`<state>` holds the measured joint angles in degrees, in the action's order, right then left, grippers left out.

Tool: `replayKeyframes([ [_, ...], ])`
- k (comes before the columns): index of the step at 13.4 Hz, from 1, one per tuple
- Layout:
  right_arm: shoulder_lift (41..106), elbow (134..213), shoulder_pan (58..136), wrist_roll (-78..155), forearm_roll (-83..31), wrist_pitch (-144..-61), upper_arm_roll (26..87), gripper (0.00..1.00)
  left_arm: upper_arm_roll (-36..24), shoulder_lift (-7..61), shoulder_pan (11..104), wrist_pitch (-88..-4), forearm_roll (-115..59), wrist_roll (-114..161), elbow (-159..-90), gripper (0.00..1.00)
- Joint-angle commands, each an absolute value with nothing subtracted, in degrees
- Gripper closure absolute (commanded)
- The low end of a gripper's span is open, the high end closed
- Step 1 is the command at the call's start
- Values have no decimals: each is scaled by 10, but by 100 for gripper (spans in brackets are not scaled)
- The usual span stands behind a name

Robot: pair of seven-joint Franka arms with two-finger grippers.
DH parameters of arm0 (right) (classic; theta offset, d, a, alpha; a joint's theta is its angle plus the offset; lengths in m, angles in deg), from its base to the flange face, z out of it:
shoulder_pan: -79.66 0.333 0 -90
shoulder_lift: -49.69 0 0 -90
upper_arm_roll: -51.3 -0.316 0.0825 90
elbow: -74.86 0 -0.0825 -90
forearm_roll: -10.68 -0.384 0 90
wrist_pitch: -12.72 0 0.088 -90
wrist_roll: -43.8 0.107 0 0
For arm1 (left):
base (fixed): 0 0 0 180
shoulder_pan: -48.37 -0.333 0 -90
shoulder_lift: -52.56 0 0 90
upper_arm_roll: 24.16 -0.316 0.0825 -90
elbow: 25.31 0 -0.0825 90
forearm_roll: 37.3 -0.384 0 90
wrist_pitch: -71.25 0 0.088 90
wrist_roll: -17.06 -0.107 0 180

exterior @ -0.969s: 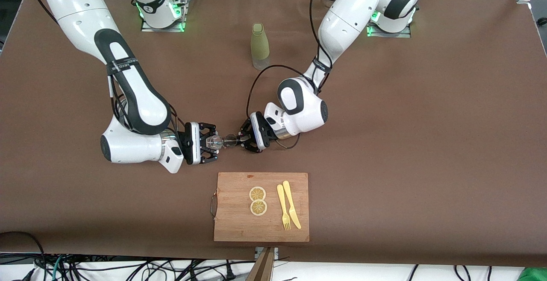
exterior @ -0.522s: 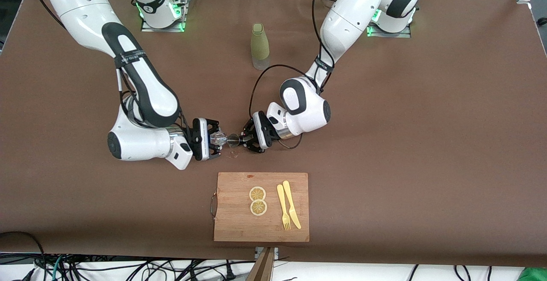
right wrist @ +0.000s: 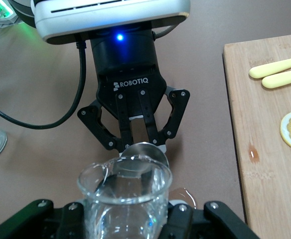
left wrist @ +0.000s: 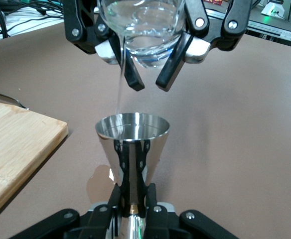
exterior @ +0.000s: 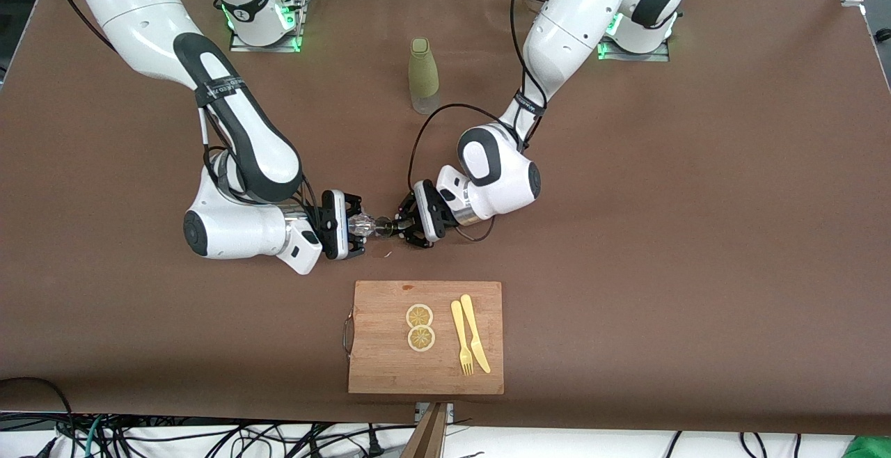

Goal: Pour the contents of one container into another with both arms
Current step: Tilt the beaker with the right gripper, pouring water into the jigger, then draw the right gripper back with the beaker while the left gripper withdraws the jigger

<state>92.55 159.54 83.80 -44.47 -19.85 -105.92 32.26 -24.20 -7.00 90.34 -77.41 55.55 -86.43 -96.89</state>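
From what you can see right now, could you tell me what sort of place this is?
Probably a robotics lab staged as a bar counter: table with bolted arms, loose cables along its edge, cutting board with lemon slices.

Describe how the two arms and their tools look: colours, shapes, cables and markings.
Both arms are glossy white rounded shells with black bands at the joints. The left arm trails looping black cables; the right arm carries a black strap with white lettering. The left tool is a black linkage marked ROBOTIQ under a blue light. The right tool has black linked fingers with silver screws.
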Motion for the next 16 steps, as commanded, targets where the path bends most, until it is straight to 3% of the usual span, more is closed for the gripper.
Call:
replayKeyframes([
  [1,917,1598,837,-432,-180,-1061,317,77,-236,-50,897,-774,580,-896,-1006,100],
  [7,918,1602,820,-444,-190,-1058,318,77,-235,-51,890,-773,581,-896,-1004,100],
  [10,918,1606,784,-500,-267,-1044,319,77,-235,-49,885,-770,581,-896,-1006,100],
  [16,924,1625,724,-691,-412,-948,370,77,-235,13,809,-633,579,-965,-1095,100],
])
